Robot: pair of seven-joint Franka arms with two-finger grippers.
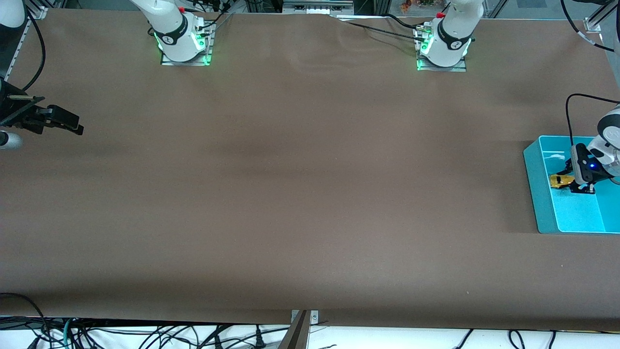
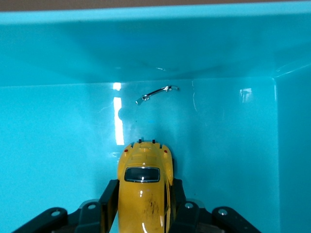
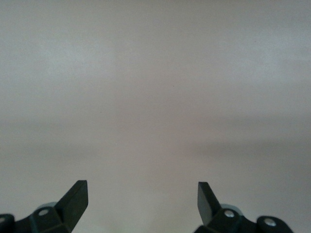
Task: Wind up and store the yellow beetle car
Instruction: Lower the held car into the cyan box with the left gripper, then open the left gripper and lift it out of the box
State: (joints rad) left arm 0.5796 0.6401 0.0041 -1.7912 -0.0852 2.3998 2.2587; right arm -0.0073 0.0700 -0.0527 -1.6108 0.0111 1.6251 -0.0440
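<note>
The yellow beetle car [image 1: 561, 181] is down inside the turquoise bin [image 1: 533, 186] at the left arm's end of the table. My left gripper [image 1: 571, 182] reaches into the bin and is shut on the car. In the left wrist view the car [image 2: 145, 179] sits between the two black fingers [image 2: 109, 199], its dark window facing up and its nose close above the bin's floor [image 2: 218, 136]. My right gripper [image 1: 72, 125] waits over the right arm's end of the table, open with nothing in it. The right wrist view shows that gripper [image 3: 142, 194] over bare brown table.
A small silver metal piece [image 2: 156, 92] lies on the bin floor near one wall, ahead of the car. The brown table [image 1: 290, 194] stretches between the two arms. Cables hang below the table edge nearest the front camera [image 1: 145, 337].
</note>
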